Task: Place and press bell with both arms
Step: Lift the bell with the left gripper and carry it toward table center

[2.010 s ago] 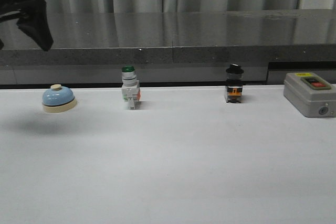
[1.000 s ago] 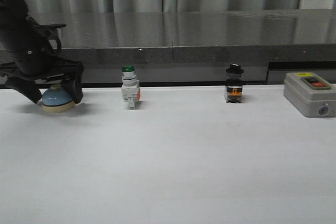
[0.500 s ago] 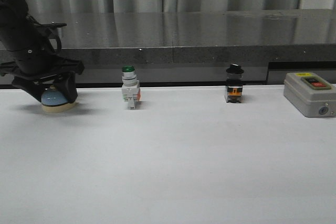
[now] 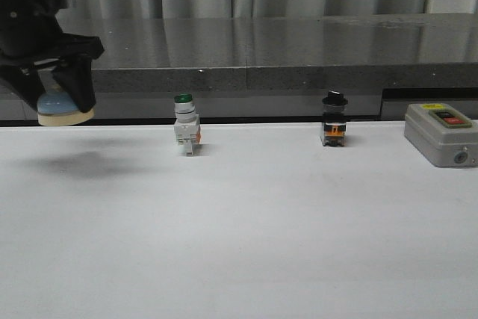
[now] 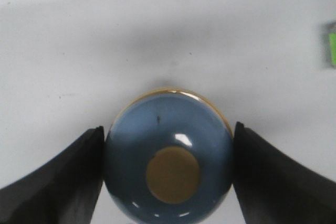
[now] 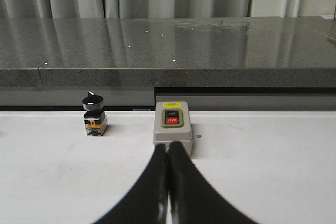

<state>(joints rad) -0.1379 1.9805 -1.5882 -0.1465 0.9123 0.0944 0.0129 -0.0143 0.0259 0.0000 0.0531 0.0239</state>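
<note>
The light-blue bell (image 4: pixel 61 108) with its cream base hangs above the table at the far left, held in my left gripper (image 4: pixel 58 95). In the left wrist view the bell (image 5: pixel 168 153) sits between the two dark fingers (image 5: pixel 63 174), which press on both sides of its dome. Its cream button faces the camera. My right gripper (image 6: pixel 168 153) is shut and empty, well above the table, just in front of the grey box. The right arm is out of the front view.
A white switch with a green cap (image 4: pixel 185 128) stands at the back left-middle. A black-knobbed switch (image 4: pixel 334 121) stands at the back right-middle and also shows in the right wrist view (image 6: pixel 94 116). A grey box with a red button (image 4: pixel 439 134) sits at the right edge. A dark stone ledge (image 4: pixel 261 50) runs behind the table.
My left gripper came down over the bell, shut on it and has lifted it off the table. A shadow now lies on the table below it.
</note>
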